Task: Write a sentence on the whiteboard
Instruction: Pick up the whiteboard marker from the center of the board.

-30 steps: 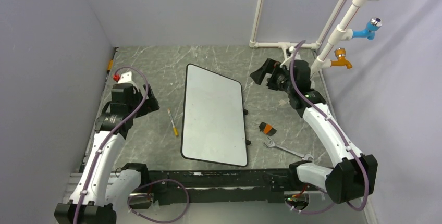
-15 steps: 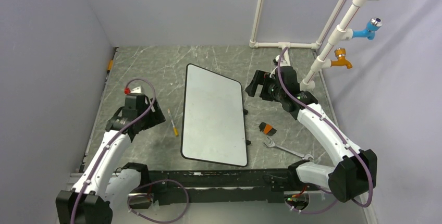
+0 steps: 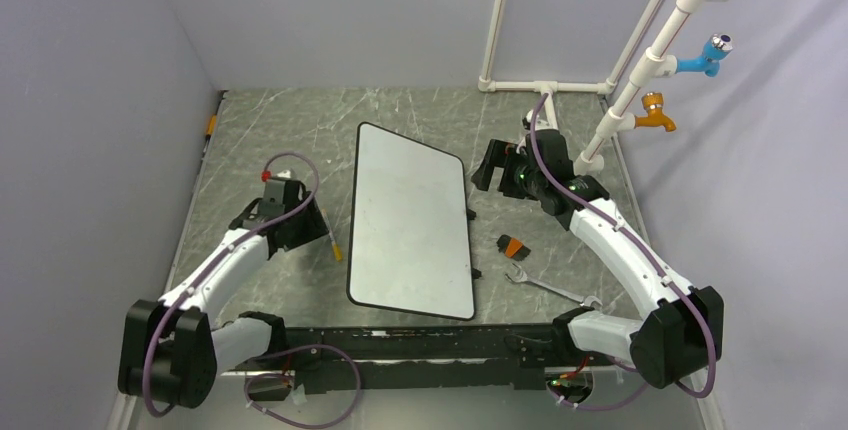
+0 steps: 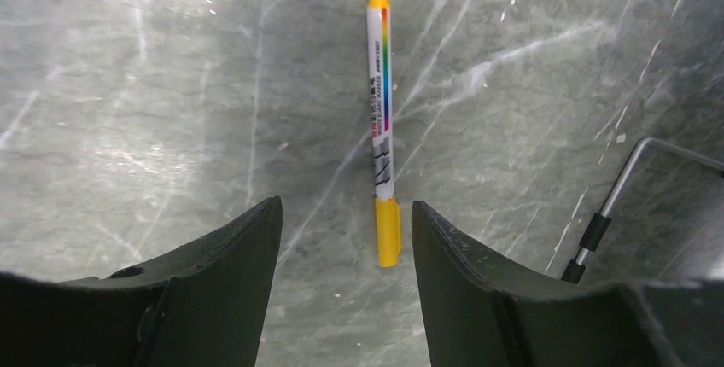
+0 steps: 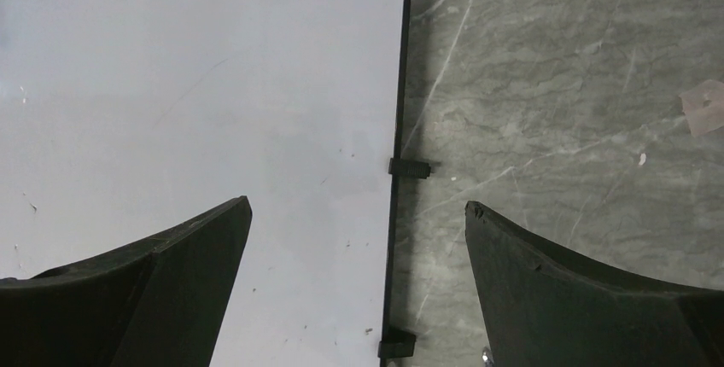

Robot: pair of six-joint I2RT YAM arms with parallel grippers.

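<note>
Left wrist view: the left gripper (image 4: 346, 213) hangs over the grey marble table (image 4: 128, 85), jaws wide apart and holding nothing. A white marker (image 4: 381, 119) with yellow ends lies flat ahead of the gap, its nearer end just between the jaw tips. The right gripper (image 5: 359, 209) is likewise spread wide and empty. The whiteboard (image 5: 196, 85) lies under one jaw, and its black rim runs through the gap.
</note>
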